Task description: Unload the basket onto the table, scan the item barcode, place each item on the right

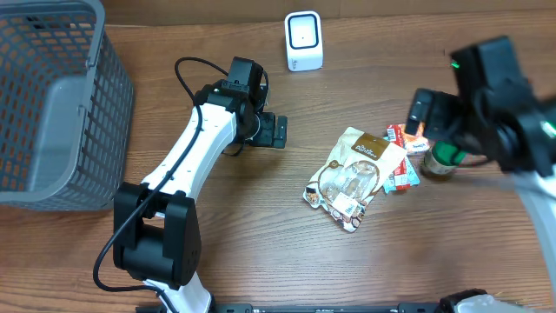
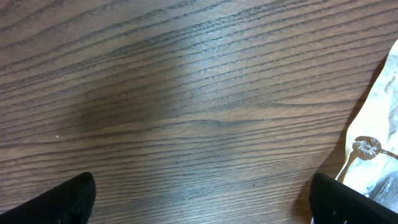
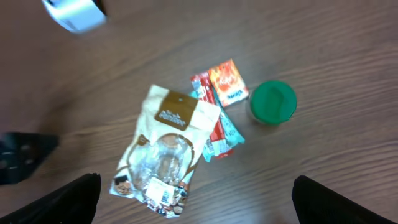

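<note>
The right gripper hangs spread and empty, high to the right of the pouch, seemingly surveying for a pick; sachets and jar sit beside the pouch, scanner well beyond it, left gripper spread, idle to its left

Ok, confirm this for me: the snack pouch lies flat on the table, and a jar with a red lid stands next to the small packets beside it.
Not quite. The jar has a green lid, not a red one; the right wrist view shows it plainly. The rest holds: the snack pouch lies flat on the table, and the jar stands next to the small packets.
</note>
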